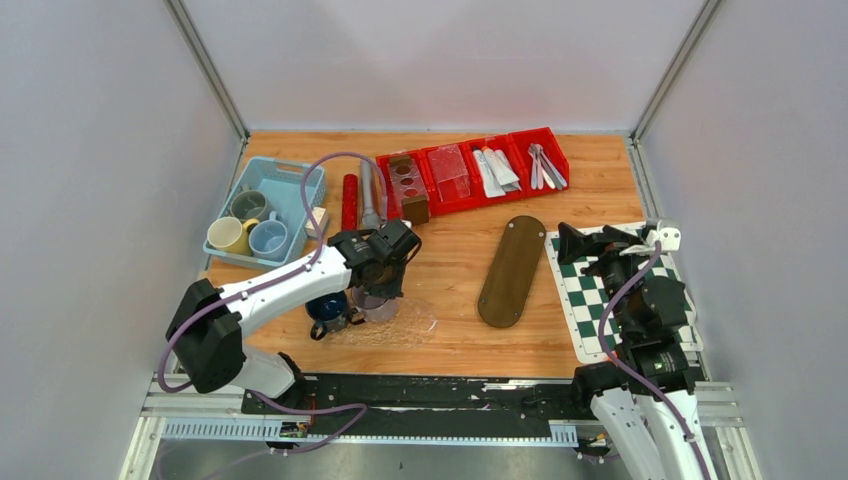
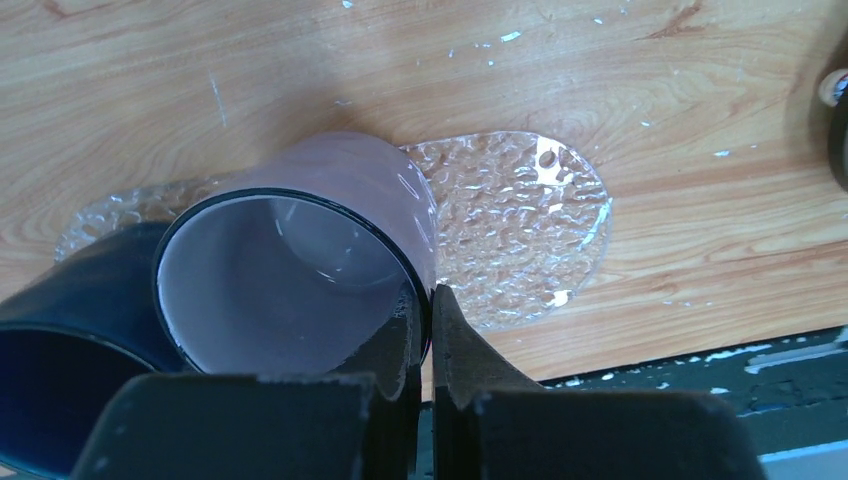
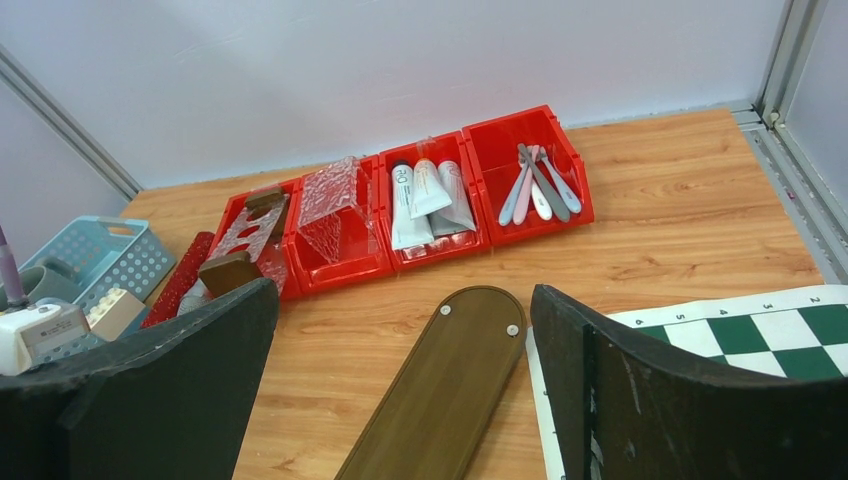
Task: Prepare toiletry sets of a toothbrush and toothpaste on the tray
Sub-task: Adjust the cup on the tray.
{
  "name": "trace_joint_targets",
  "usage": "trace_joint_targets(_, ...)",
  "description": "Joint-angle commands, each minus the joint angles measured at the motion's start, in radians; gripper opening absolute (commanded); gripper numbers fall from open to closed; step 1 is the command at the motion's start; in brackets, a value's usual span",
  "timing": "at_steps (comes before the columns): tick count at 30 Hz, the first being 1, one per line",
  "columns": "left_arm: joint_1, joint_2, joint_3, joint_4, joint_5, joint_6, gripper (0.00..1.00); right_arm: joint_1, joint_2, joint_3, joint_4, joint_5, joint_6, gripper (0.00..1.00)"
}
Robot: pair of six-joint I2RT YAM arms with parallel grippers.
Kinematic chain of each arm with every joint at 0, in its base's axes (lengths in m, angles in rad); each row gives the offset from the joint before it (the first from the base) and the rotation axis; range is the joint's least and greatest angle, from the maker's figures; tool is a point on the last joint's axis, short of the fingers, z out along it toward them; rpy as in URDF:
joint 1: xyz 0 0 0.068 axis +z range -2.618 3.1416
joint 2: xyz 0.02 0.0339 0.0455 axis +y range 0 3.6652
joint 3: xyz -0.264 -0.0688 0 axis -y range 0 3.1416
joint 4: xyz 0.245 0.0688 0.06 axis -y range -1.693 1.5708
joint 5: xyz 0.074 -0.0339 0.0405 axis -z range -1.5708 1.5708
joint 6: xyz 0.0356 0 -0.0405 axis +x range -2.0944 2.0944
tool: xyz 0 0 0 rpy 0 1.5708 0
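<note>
Several toothbrushes (image 1: 546,166) lie in the rightmost red bin, also in the right wrist view (image 3: 540,185). Several toothpaste tubes (image 1: 497,170) lie in the bin to its left (image 3: 428,195). My left gripper (image 2: 428,300) is shut on the rim of a pale lilac mug (image 2: 300,260), one finger inside and one outside. The mug stands on a clear textured oval tray (image 2: 520,230) beside a dark blue mug (image 2: 60,330). My right gripper (image 3: 405,295) is open and empty above a chessboard mat, to the right of a brown oval tray (image 3: 440,400).
A blue basket (image 1: 300,195) with three mugs stands at the back left. A red cylinder (image 1: 349,200) and a grey cylinder (image 1: 367,195) lie by the red bins (image 1: 468,205). A chessboard mat (image 1: 585,300) lies under the right arm.
</note>
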Motion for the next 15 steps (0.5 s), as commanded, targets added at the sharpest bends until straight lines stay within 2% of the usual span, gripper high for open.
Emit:
trace_joint_targets(1, -0.005, -0.034, 0.090, -0.074, -0.018, -0.124, 0.00, 0.006, -0.024, -0.006, 0.048, 0.021, 0.011, 1.00)
trace_joint_targets(5, -0.005, -0.039, 0.115, -0.097, -0.046, -0.203, 0.01, 0.006, -0.039, -0.007, 0.051, 0.036, 0.008, 1.00)
trace_joint_targets(10, -0.005, 0.008, 0.168, -0.220, -0.132, -0.295, 0.02, 0.007, -0.052, -0.009, 0.053, 0.039, 0.008, 1.00)
trace_joint_targets(15, -0.005, 0.042, 0.181, -0.297, -0.152, -0.355, 0.03, 0.006, -0.062, -0.012, 0.058, 0.039, 0.009, 1.00)
